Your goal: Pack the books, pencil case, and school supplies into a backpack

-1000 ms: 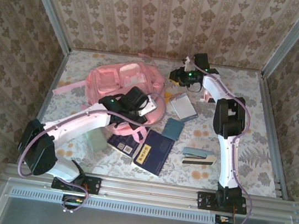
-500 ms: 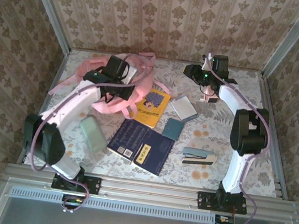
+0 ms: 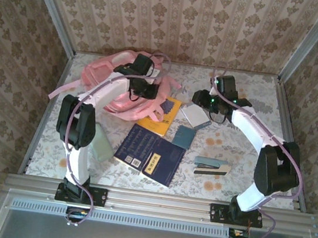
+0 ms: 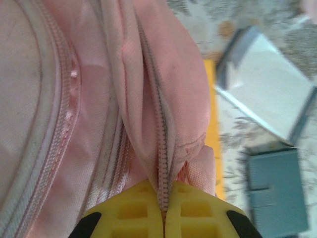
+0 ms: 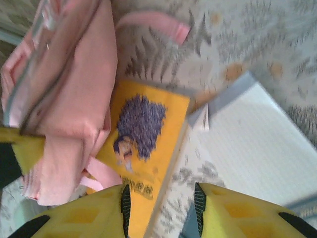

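The pink backpack [image 3: 113, 86] lies crumpled at the back left. My left gripper [image 3: 149, 89] is shut on its zipper seam [image 4: 165, 168] at the right end of the backpack [image 4: 74, 99]. My right gripper [image 3: 200, 97] hovers open [image 5: 161, 208] over the gap between the yellow book [image 3: 165, 115] [image 5: 143, 134] and the grey-white pad [image 3: 199, 116] [image 5: 257, 148]. Two navy books [image 3: 137, 147] [image 3: 163, 162] overlap at centre. The teal pad [image 3: 184, 137], stapler [image 3: 211, 166] and pencil case [image 3: 102, 145] rest on the table. The pink boxy item is hidden.
A loose pink strap [image 3: 62, 89] trails off the backpack toward the left wall. Metal frame posts and patterned walls close in the table [image 3: 282, 172] on three sides. The left arm's upright link [image 3: 78, 125] stands in front of the pencil case.
My left gripper swung toward the back wall, dragging the backpack's edge with it. My right gripper came up and rightward to above the grey-white pad.
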Robot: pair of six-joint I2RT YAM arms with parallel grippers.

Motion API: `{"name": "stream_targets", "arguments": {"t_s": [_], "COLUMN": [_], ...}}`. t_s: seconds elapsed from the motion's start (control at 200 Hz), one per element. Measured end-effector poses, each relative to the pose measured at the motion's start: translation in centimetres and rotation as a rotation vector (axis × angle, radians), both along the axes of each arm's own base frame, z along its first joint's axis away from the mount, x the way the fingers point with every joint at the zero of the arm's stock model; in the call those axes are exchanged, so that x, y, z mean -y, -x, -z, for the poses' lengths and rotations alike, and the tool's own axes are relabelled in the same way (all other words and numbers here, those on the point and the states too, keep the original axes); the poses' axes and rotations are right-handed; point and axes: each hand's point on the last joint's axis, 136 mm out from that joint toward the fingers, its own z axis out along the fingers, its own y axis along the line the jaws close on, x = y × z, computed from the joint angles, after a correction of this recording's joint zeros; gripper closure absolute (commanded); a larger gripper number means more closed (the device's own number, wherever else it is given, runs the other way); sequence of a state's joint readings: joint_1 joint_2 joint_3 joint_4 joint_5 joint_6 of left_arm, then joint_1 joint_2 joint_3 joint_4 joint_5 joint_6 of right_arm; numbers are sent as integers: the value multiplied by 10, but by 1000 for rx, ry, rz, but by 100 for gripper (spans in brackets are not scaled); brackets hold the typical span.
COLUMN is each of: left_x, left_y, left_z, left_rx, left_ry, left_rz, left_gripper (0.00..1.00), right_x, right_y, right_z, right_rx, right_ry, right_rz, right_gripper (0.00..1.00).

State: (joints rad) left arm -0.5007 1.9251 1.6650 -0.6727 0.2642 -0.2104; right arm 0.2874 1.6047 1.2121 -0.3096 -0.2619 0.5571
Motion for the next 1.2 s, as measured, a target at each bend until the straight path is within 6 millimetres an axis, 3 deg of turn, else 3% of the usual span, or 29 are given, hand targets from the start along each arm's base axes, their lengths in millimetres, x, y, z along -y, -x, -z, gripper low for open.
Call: {"name": "stream_targets", "arguments": {"t_s": [0.11, 0.235, 0.33, 0.45, 0.61, 0.75, 0.83, 0.89, 0.905, 0.95, 0.995, 1.115, 1.2], "left_x": [28, 52, 54, 44, 3, -55, -91, -114, -120, -138, -156, -200, -224], "left_y": [14, 22, 22, 21, 16, 26, 48, 65, 69, 83, 96, 132, 154], "left_z": [-10, -18, -21, -20, -24, -28, -28, -29, -30, -30, -30, -21, -2], "left_rx": [-53, -111, -130, -139, -113, -86, -90, -99, -98, -111, -122, -171, -233], "left_ry": [103, 213, 234, 219, 135, 65, 18, 1, -5, -15, -30, -88, -124], "left_rz": [24, 50, 49, 36, -32, -152, -251, -336, -350, -431, -509, -706, -815], "left_gripper": [79, 61, 51, 45, 43, 41, 36, 27, 25, 16, 1, 0, 0], "right_x": [-4, 2, 5, 7, 7, -11, -30, -42, -45, -51, -54, -46, -39], "right_y": [25, 37, 42, 50, 65, 87, 102, 112, 114, 121, 126, 133, 137], "right_z": [7, 12, 14, 20, 35, 46, 47, 47, 47, 47, 49, 54, 53], "right_rx": [-34, -52, -61, -78, -120, -149, -147, -137, -136, -129, -127, -123, -107], "right_ry": [10, 13, 16, 21, 19, 38, 58, 81, 86, 104, 119, 167, 186], "right_rz": [-26, -20, -19, -20, -38, -112, -189, -233, -241, -270, -278, -259, -238], "right_gripper": [58, 57, 55, 55, 54, 54, 54, 47, 41, 38, 37, 32, 31]}}
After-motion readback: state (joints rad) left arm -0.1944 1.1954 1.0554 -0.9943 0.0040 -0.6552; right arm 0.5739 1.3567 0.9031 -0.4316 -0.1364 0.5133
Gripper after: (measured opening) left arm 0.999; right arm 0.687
